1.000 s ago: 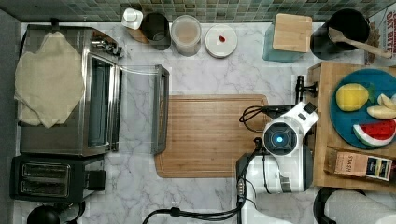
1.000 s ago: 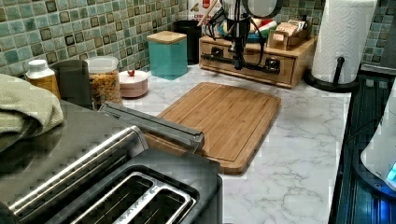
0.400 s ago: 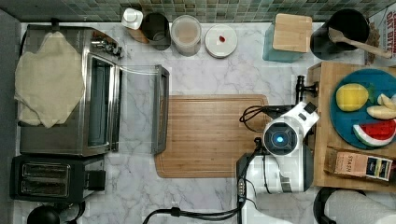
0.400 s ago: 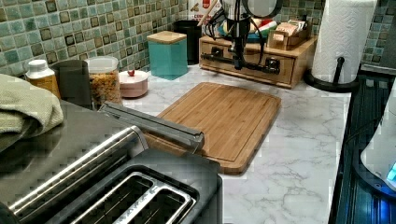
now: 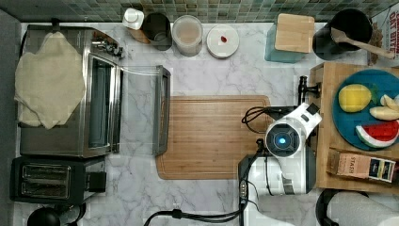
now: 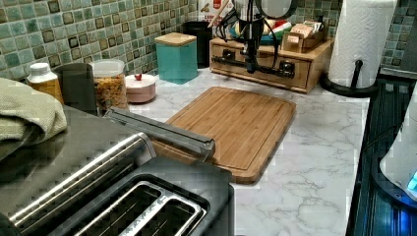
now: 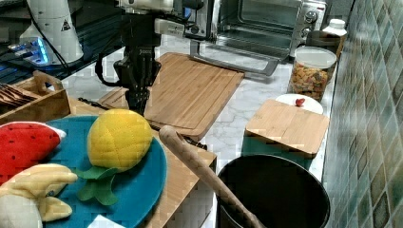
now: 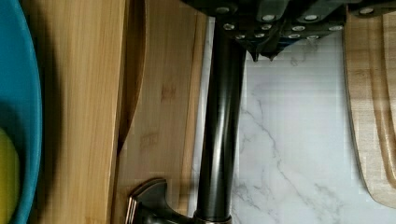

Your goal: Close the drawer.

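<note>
Gripper (image 6: 252,45), upper centre of the left view, was at the drawer (image 6: 260,69) handle (image 8: 219,140); finger state could not be told.

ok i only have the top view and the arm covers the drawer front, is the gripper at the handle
observer: yes. In the left view the gripper hangs right in front of the shallow light-wood drawer, at its long black bar handle, between the two posts.
operator: is the drawer shut or sticking out
observer: I cannot tell if it is flush. The wrist view shows a narrow strip of wood between the wooden box top's edge and the bar.
operator: anything in front of it
observer: in the wrist view, bare white marble counter separates the handle from the flat bamboo cutting board.
</note>
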